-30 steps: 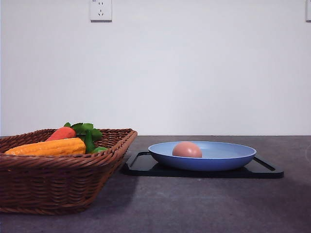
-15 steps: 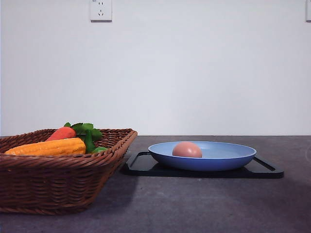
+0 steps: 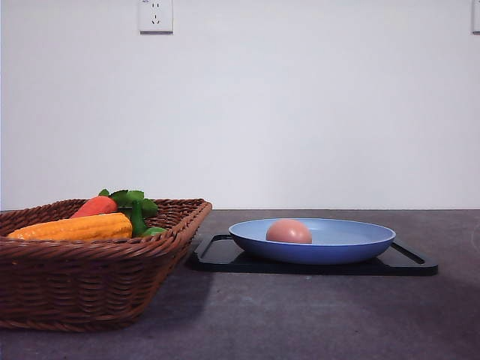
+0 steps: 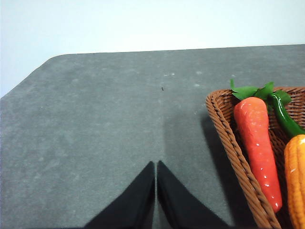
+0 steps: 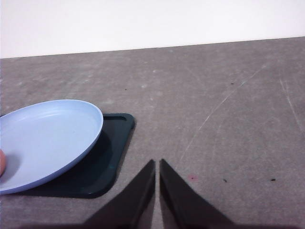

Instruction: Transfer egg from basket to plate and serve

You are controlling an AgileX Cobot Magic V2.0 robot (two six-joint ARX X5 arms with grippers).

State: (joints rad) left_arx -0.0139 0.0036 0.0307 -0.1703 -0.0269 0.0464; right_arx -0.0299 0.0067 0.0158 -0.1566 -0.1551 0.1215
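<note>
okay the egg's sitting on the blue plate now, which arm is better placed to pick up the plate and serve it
Probably the right. Its shut gripper hangs over the table just beside the plate and black tray, where the egg rests. The left gripper, also shut, is beyond the basket, away from the plate.

Lighting was even, diffuse and bright in all three views; the wall [image 3: 300, 112] read as clean white without glare. In the front view the basket [image 3: 90, 285] cast a soft shadow on the table [image 3: 315, 322] toward the tray [image 3: 225, 259], and the plate [image 3: 330, 244] shaded the tray beneath it. Focus was sharp there. In the left wrist view the basket rim shaded the tabletop beside it. The carrot [image 4: 257, 143] carried small highlights. Both wrist views were slightly soft, and the dark fingers showed no detail.
</note>
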